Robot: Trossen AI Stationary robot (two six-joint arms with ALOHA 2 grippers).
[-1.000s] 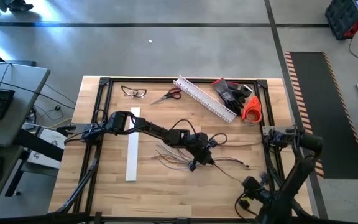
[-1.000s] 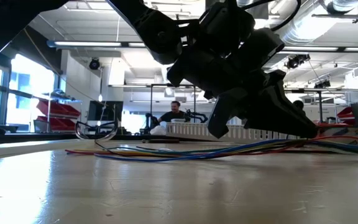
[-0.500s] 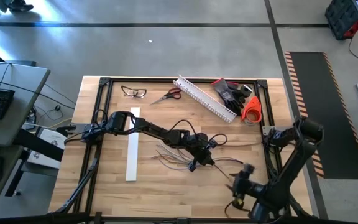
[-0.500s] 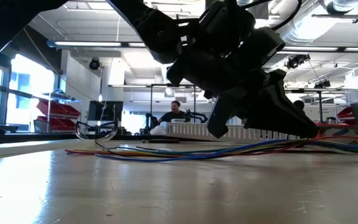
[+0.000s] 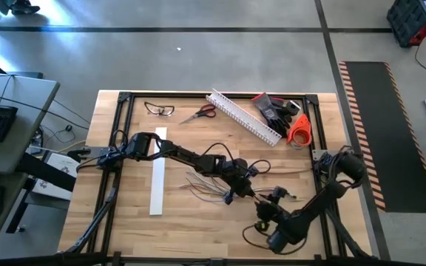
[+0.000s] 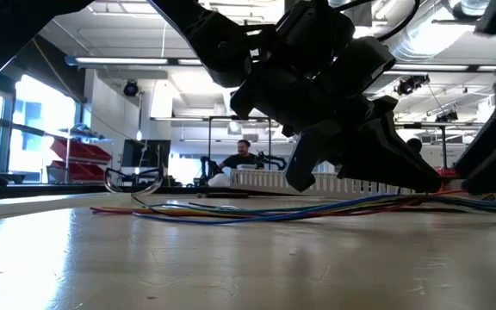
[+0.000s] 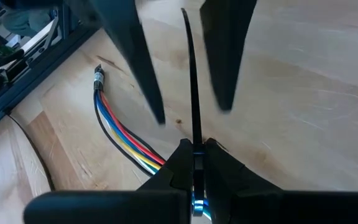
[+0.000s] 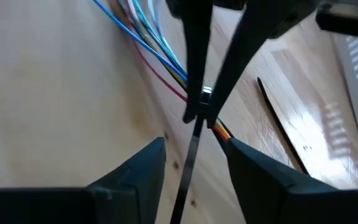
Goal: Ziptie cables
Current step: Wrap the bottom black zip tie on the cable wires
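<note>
**A:** Where is everything?

**B:** The thin limp multicoloured cables (image 5: 207, 185) lie near the middle of the wooden table (image 5: 124, 222), trailing toward three o'clock. Just beside them the left gripper (image 7: 193, 149) is clenched on a thin stiff dark plastic ziptie (image 7: 191, 93).

**A:** And your risk?

**B:** Your right gripper (image 8: 194, 155), at five o'clock of the bundle, stands released, its fingers either side of the strip. Close off-centre and you bend it or pull it out of the left's grasp.
</note>
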